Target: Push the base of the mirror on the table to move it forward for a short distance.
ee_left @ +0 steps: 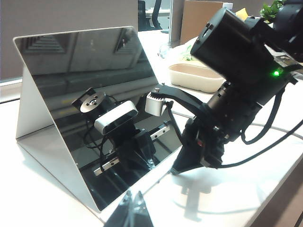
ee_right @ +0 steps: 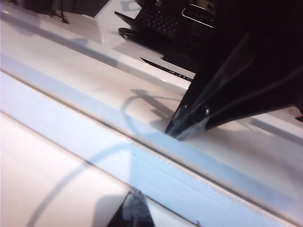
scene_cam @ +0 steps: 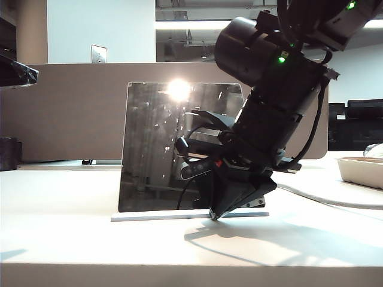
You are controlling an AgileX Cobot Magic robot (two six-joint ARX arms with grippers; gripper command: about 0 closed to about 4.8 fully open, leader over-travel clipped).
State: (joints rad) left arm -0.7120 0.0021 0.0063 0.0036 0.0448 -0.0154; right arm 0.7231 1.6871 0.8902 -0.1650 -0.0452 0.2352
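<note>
Your mirror (scene_cam: 173,143) stands upright mid-table (scene_cam: 90,239) on its thin white base (scene_cam: 155,216), in front of the beige divider (scene_cam: 72,107). The right gripper (scene_cam: 216,216) has its fingertips drawn together to a point, holding nothing, touching the base's front edge right of its middle. The left gripper (ee_left: 135,205) shows only dark tips, closed on nothing. A tray (scene_cam: 362,170) sits far right.
</note>
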